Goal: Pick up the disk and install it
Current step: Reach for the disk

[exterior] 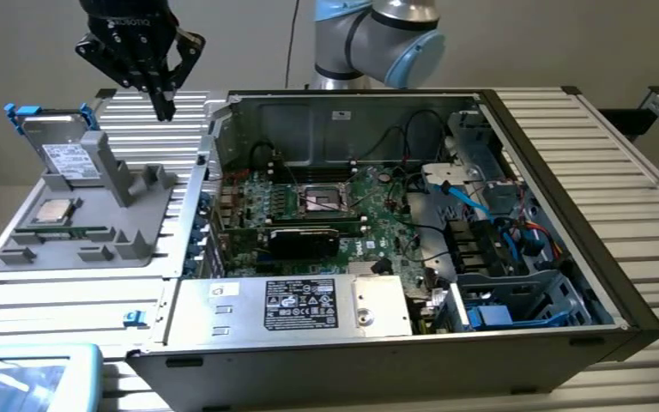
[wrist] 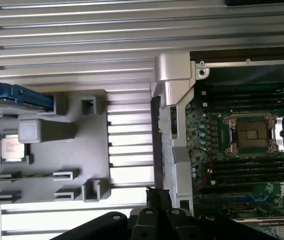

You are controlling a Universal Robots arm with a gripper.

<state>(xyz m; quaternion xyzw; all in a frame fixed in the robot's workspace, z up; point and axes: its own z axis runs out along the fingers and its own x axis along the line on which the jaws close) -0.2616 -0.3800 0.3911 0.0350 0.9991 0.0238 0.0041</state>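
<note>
pincer [wrist: 158, 195] pressed together, empty, hanging well apart from disk [exterior: 64, 154], disk propped upright in grey holder [exterior: 89, 233]

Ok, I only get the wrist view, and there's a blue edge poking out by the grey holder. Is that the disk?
Observer: Yes. The disk stands tilted in the grey holder, with its white label showing.
Operator: Has the pincer got it?
Observer: No. The pincer hangs shut up in the air, apart from the disk, holding nothing.
Operator: What else is in the computer?
Observer: A big silver box with a black label, along the edge nearest the exterior camera.
</note>
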